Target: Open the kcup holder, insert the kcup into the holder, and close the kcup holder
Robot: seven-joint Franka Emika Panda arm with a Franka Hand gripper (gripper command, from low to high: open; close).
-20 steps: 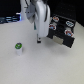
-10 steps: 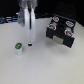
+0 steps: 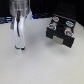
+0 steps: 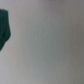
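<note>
The kcup [image 3: 20,49] is a small white pod with a green top, standing on the white table in the exterior view's left half. My gripper [image 3: 20,47] has come down right over it, so only a trace of green shows at the fingertips. The fingers seem to stand apart on either side of the pod. The kcup holder [image 3: 61,33] is a black box at the exterior view's right, its tray pulled out with red-and-white lidded pods in the slots. The wrist view is blurred, with a dark green shape [image 4: 4,27] at one edge over pale table.
The white table [image 3: 45,65] spreads between the pod and the black box. Dark clutter lines the back edge [image 3: 42,17] behind the arm.
The arm has swung towards the exterior view's left and lowered, and the gripper now covers the pod that stood free before.
</note>
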